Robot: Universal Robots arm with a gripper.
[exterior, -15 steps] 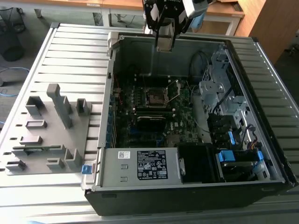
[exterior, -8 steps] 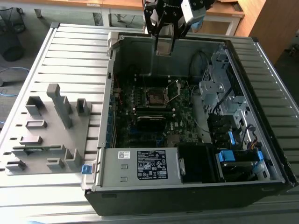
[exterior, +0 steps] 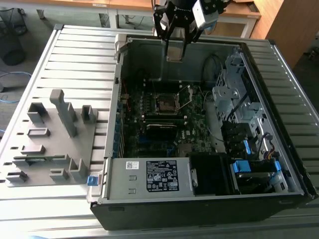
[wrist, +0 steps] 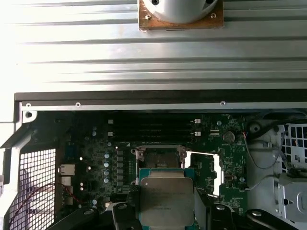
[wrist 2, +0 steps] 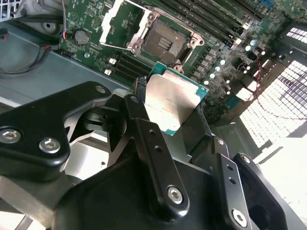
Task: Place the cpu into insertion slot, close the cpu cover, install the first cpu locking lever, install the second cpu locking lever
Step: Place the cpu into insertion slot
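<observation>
Grip sits on opposite edges of the cpu point(wrist 2: 173, 98) — end effector point(exterior: 175, 50) clamped on it, in the air above the motherboard point(wrist 2: 96, 52), apart from the uncovered insertion slot point(wrist 2: 165, 42). Light, stiff, probably delicate underneath (contacts) — edges look the safest hold.

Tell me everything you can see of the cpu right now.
The cpu is a flat square chip, dull silver metal top on a green rim. The fingers clamp two opposite edges and hold it in the air above the motherboard, apart from the empty slot; nothing else touches it.
</observation>
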